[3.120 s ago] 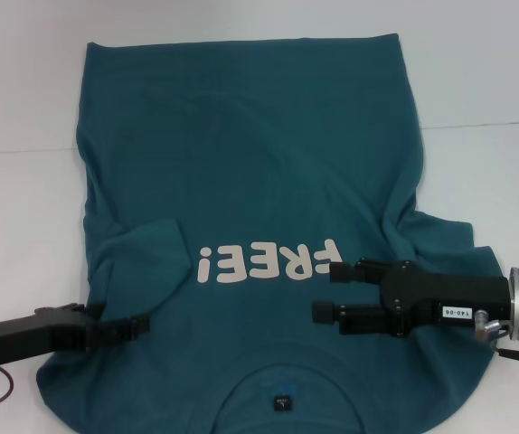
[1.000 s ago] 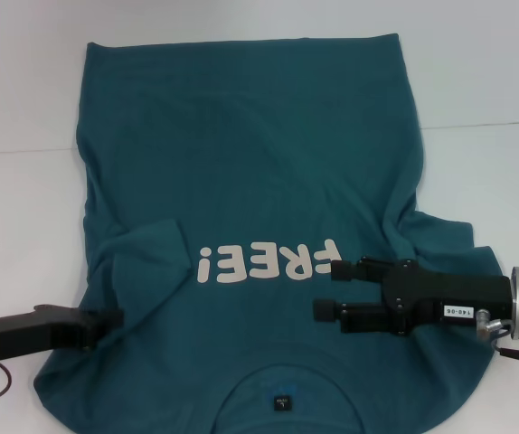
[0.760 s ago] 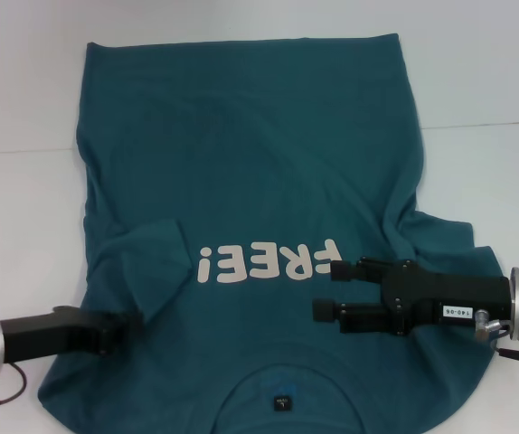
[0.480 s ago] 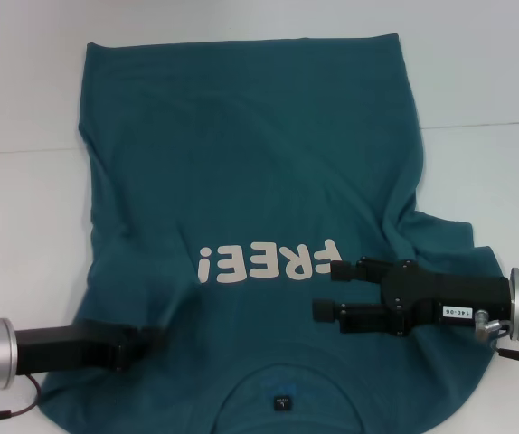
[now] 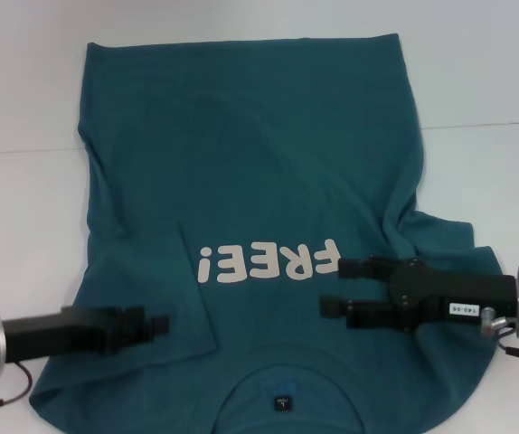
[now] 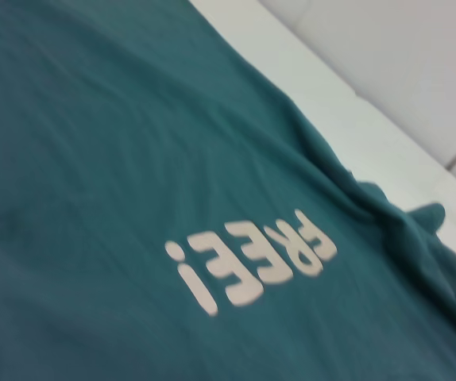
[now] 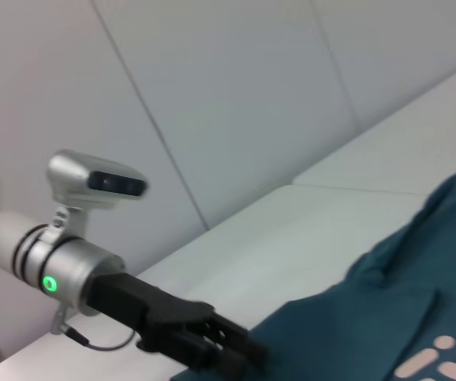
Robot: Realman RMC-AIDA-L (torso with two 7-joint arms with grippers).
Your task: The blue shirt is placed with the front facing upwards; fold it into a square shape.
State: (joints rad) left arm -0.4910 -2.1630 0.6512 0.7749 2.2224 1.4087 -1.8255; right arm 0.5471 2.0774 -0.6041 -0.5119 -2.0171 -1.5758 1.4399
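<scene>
Left pincer (image 5: 155, 324) sits low over the near-left part of the blue shirt (image 5: 250, 163), close to the collar end, reaching in from the tabletop (image 5: 24, 199) edge on that side. Whether its fingers grip cloth or stand open cannot be told — they show only as a dark block against the fabric. Just beyond its tip the left sleeve lies folded inward, its straight edge ending under the "FREE!" lettering (image 5: 270, 262); judged reason for this placement: the arm works the sleeve fold, which narrows the shirt toward a square. The shirt lies flat, front up, filling the middle of the tabletop, hem on the far side of both pincers, collar (image 5: 282, 391) between them on the near side. In the left wrist view, lettering, cloth with the bunched right sleeve, and white tabletop show; no fingers. Right pincer (image 5: 332, 287) is over the right chest area, just right of the lettering — fingers fully open, nothing between them. Beyond it the right sleeve is bunched and wrinkled, not yet folded in. Judgement: right arm waits, poised to take that sleeve next. The right wrist view shows the left arm's pincer (image 7: 236, 349) at the cloth edge (image 7: 371, 317). Task early: one side fold in, the main folds remaining.
</scene>
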